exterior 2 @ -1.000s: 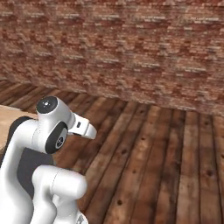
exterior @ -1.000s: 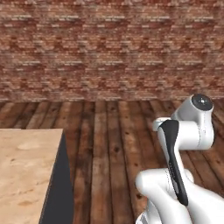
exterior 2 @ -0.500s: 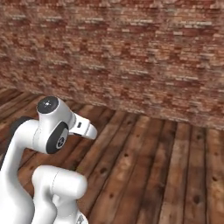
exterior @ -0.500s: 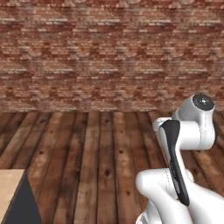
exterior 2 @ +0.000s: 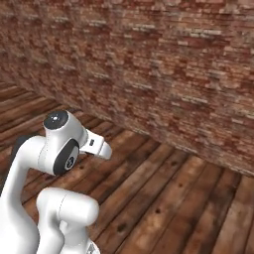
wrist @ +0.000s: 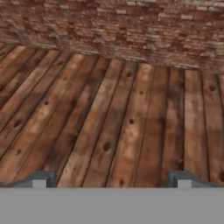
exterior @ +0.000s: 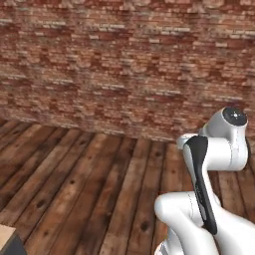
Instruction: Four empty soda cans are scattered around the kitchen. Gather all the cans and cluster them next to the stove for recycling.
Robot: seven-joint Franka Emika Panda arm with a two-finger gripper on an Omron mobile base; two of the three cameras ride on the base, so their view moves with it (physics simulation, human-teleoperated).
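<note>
The soda cans and the stove are out of view. In the hand view my gripper [wrist: 111, 179] is open, its two dark fingertips [wrist: 41, 178] far apart at the bottom with nothing between them. It looks down over bare wooden floor planks [wrist: 118, 118] toward a brick wall [wrist: 131, 30]. My white arm [exterior: 214, 154] stands folded close over the base, and its elbow [exterior 2: 59, 144] is seen from the other side.
A red brick wall [exterior: 124, 64] runs across ahead, with brown plank floor [exterior: 84, 189] in front of it. The corner of a pale-topped counter [exterior: 7, 239] pokes in at the lower left of the left base view.
The whole picture has shifted because the base has moved: the counter has slid off to the left edge and the brick wall looms nearer. The arm keeps its pose, with the gripper still open.
</note>
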